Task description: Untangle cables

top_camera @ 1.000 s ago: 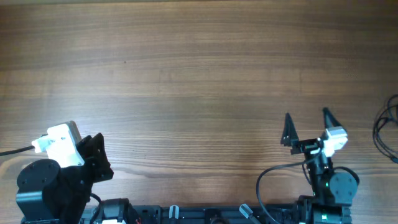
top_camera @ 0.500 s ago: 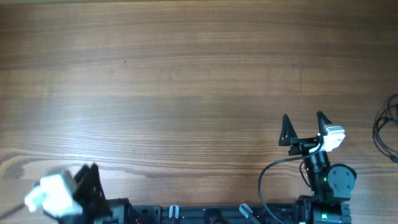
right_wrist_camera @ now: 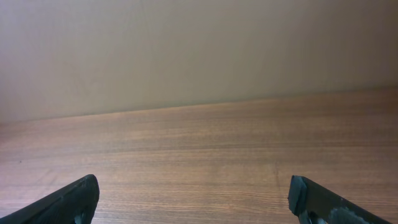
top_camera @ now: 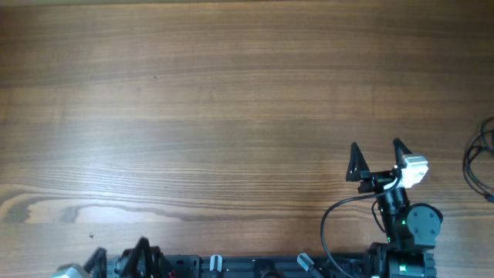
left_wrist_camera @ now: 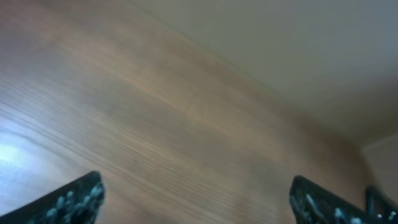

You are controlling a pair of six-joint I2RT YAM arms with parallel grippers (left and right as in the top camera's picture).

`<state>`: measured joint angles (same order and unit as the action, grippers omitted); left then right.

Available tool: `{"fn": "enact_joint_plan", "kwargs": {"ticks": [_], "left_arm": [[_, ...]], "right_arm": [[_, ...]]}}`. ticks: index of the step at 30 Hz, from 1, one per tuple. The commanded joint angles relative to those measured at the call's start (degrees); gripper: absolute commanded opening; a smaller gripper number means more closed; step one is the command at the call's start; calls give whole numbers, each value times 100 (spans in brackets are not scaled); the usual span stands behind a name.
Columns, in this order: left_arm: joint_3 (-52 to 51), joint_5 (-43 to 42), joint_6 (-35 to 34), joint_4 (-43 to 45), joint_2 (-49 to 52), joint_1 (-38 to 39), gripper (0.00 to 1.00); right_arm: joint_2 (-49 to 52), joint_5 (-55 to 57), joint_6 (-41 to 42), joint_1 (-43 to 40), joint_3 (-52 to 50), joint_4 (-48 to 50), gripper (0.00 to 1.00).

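Warm wood-grain bench [top_camera: 231, 93] across the whole overhead view; pale beige wall [right_wrist_camera: 186, 50] behind its far edge in the right wrist view.

At near right, right arm [top_camera: 405, 224] folded low over its base, wrist aimed toward the far side. Right jaws wide apart and holding nothing, two dark pointed fingertips [top_camera: 355, 158] spread over bare wood; same fingertips [right_wrist_camera: 68, 199] in the bottom corners of the right wrist view, with only bench and wall between them. White camera housing [top_camera: 414, 167] just right of the wrist. Thick black lead [top_camera: 328, 224] looping from the wrist down to the dark rail [top_camera: 255, 266] along the near edge.

At near left, left arm [top_camera: 73, 272] barely inside the overhead view, blurred and cut off by the bottom edge. Left wrist view blurred and tilted, showing bench and wall. Left jaws also wide apart, dark fingertips [left_wrist_camera: 74, 199] low in the corners, nothing held.

Cables [top_camera: 480, 158] at the far right edge of the bench, thin black loops partly cut by the frame, right of the right arm and apart from both sets of jaws.
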<state>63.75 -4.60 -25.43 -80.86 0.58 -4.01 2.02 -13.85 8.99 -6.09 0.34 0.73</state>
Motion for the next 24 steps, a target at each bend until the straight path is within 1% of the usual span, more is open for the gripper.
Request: {"fn": "enact_joint_plan", "kwargs": {"ticks": [1, 3, 4, 5, 6, 8, 9, 11, 12, 14, 15, 18, 20, 24], "left_arm": [[-914, -142, -33, 1060, -31, 0, 100], [-1812, -304, 13, 2144, -31, 0, 100], [-2524, -743, 398, 3198, -31, 0, 100], [-3101, -1086, 581, 4118, -31, 0, 100], [-3670, -1261, 573, 5080, -31, 0, 100], [-4518, -1405, 573, 6592, -31, 0, 100], [-4852, -1403, 575, 7184, -31, 0, 100], [-5401, -1399, 610, 8100, -31, 0, 100], [-5600, -1397, 787, 8362, -33, 7, 100], [-5768, -1228, 1123, 8369, -33, 17, 100], [-5799, -1108, 1176, 8367, -33, 17, 100], [-5908, -636, 1174, 8334, -33, 66, 100], [-6015, -151, 1176, 8279, -33, 236, 100], [-6317, -20, 1176, 8279, -37, 258, 100]], "right_arm": [[-9, 55, 55, 2, -2, 24, 100], [-9, 55, 55, 2, -2, 24, 100], [-9, 55, 57, 2, -2, 24, 100], [-9, 55, 57, 2, -2, 24, 100], [-9, 55, 55, 2, -2, 24, 100], [-9, 55, 57, 2, -2, 24, 100], [-9, 55, 55, 2, -2, 24, 100], [-9, 55, 57, 2, -2, 24, 100], [-9, 55, 57, 2, -2, 24, 100], [-9, 55, 55, 2, -2, 24, 100], [-9, 55, 57, 2, -2, 24, 100], [-9, 55, 55, 2, -2, 24, 100], [-9, 55, 57, 2, -2, 24, 100], [-9, 55, 55, 2, -2, 24, 100]]}}
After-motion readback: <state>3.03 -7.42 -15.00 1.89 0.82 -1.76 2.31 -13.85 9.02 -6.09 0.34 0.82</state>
